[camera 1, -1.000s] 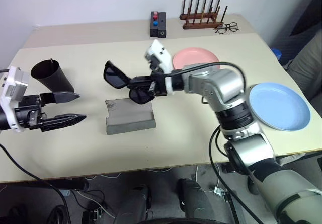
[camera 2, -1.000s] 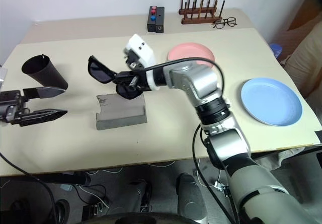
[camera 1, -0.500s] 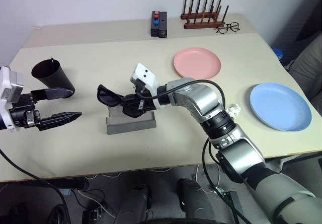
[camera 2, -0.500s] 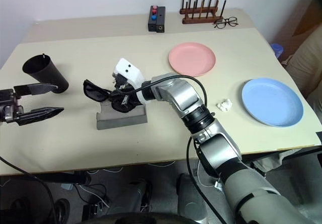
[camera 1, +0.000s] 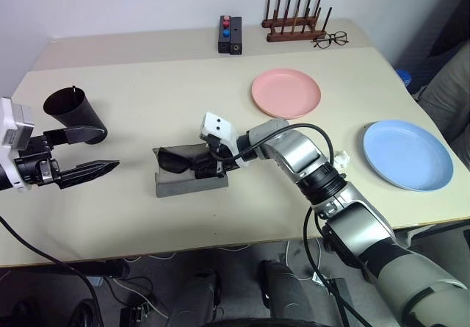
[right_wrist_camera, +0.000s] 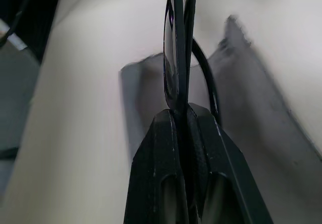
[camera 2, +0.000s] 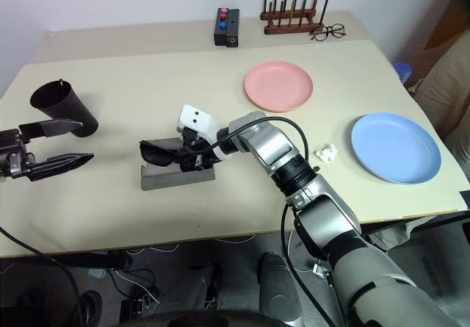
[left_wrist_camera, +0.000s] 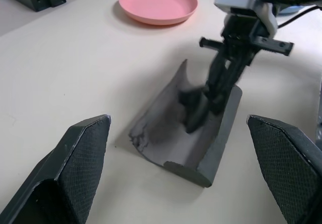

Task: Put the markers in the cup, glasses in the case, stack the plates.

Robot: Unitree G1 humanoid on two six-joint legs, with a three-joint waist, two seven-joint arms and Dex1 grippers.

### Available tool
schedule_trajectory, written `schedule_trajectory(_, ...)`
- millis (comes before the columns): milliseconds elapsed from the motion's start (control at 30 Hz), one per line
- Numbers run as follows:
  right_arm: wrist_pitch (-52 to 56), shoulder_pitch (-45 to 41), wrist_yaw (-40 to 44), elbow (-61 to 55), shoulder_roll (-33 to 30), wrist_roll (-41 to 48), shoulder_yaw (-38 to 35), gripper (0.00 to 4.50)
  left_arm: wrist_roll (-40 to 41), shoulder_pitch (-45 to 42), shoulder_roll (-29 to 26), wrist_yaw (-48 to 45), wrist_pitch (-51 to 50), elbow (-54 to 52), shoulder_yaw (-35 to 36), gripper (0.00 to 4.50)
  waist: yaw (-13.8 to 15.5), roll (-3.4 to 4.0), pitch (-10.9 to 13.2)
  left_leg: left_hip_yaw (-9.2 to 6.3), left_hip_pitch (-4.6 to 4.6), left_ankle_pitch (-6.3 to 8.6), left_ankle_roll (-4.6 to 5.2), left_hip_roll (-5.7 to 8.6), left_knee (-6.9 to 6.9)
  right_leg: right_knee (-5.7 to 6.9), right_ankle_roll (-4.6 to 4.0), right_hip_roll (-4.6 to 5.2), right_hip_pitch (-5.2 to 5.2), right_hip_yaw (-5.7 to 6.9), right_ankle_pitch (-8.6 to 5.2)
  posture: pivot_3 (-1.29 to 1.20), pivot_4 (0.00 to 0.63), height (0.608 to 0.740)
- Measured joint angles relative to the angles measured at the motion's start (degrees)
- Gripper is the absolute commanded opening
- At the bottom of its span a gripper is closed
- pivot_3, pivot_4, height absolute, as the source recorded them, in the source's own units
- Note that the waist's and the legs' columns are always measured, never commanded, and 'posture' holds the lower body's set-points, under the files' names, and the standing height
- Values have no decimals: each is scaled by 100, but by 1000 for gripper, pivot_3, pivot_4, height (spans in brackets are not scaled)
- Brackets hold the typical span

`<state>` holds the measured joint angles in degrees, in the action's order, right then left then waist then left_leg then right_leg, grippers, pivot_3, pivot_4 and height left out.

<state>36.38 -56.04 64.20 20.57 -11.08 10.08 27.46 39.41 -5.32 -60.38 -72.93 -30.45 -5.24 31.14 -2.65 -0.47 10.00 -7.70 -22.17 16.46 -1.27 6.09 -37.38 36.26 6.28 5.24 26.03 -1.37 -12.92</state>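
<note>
grey felt case (camera 1: 189, 178) with black glasses (camera 1: 178, 160) inside, right end effector (camera 1: 208, 167) clamped on them

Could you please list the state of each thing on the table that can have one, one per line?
Case: open, lying on the table.
Sunglasses: folded, held in the case's trough.
Right claw: shut on the sunglasses.
Left claw: open, nothing held.
Cup: upright, marker tip showing at rim.
Pink plate: unstacked.
Blue plate: unstacked, apart from pink plate.
Spectacles: unfolded.

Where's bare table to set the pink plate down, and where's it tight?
Bare: between pink plate and cup; between the pink and blue plate. Tight: at the case, where the right gripper holds the sunglasses; the open left gripper is beside it.
</note>
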Motion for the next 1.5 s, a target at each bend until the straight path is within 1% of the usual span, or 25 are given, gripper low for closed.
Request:
schedule_trajectory(333, 447, -251, 562, 211, -158, -102, 103, 93, 9, -4, 35, 51, -3, -67, 0, 4500, 9, -1, -1, 0, 0, 0, 0, 1, -1, 0, -1, 1, -1, 0, 0, 0, 150, 740)
schedule_trajectory(567, 560, -416, 962, 401, -484, -249, 164, 93, 10, -22, 95, 75, -2, -117, -3, 4500, 11, -2, -1, 0, 0, -1, -1, 1, -1, 1, -1, 2, -1, 0, 1, 0, 150, 740)
schedule_trajectory(800, 587, -414, 1340, 252, -803, -314, 367, 93, 10, -122, 147, 82, 2, -118, -15, 4500, 15, -3, -2, 0, 0, -1, -1, 1, -3, 1, -1, 10, -3, 1, 1, 0, 150, 740)
schedule_trajectory(933, 672, -419, 1390, 236, -751, -325, 412, 93, 9, -195, 217, 88, 7, -117, -97, 4500, 14, -5, -3, 0, 0, -1, -1, 1, -4, 1, -1, 11, -3, 1, 1, 0, 150, 740)
schedule_trajectory(1100, 825, -555, 1453, 583, -482, -343, 479, 93, 7, -355, 265, 98, 81, -118, -150, 4500, -3, -5, -3, 0, 0, -2, -4, 0, -1, 3, -2, 10, 1, 1, 1, 0, 150, 740)
schedule_trajectory(1400, 388, -622, 1672, 802, -425, -552, 596, 93, 4, -302, 320, 132, 88, -131, -157, 4500, 5, -6, -4, 0, 0, -3, -5, 1, -3, 5, -2, 10, 1, 2, 1, 0, 150, 740)
schedule_trajectory(1500, 225, -606, 1686, 910, -399, -609, 601, 1191, 0, -286, 320, 156, 106, -131, -157, 4500, 4, -6, -4, 0, 0, -3, -6, 0, -3, 5, -2, 9, 2, 2, 1, 0, 150, 740)
